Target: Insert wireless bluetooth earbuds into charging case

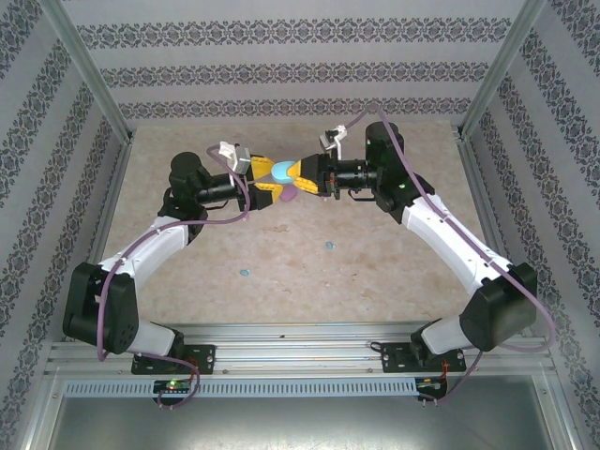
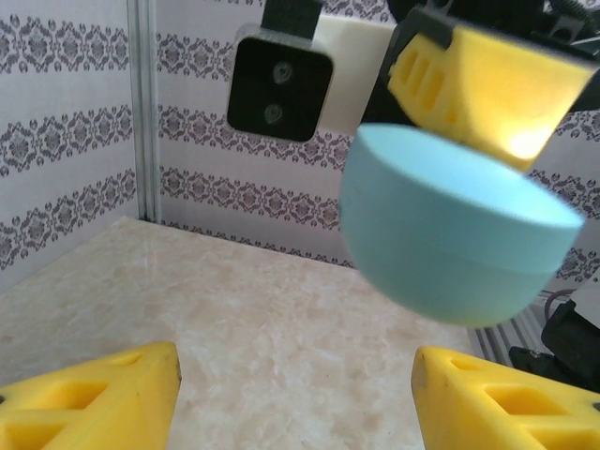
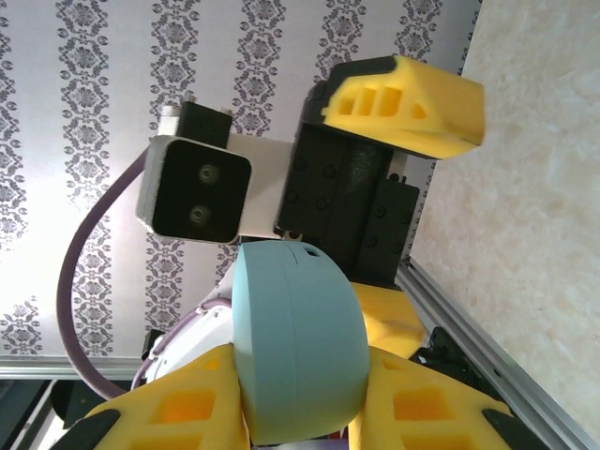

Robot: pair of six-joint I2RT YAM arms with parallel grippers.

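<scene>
Where the arms stood, a beige mottled counter (image 1: pixel 375 281) ran back to walls (image 1: pixel 281 56) papered in grey patterned stripes, with metal posts (image 1: pixel 89 75) at the corners. Both arms met in the air above its far middle.

The right claw (image 3: pixel 300 398) was clenched on the cyan case (image 3: pixel 295 347), its two yellow fingers (image 3: pixel 178 417) pressed to either side of it. The left claw (image 2: pixel 295 384) was released, its fingers (image 2: pixel 94 403) spread wide with nothing between them. The case hung just ahead of and above them; I cannot tell whether they touched it.

Seen from above, a pink-purple thing (image 1: pixel 289 194) showed just beside the case, under the claws, too small to tell whether it was held. Two cyan earbuds (image 1: pixel 328 246) lay on the counter nearer the arm bases, apart from each other and well clear of the case.
</scene>
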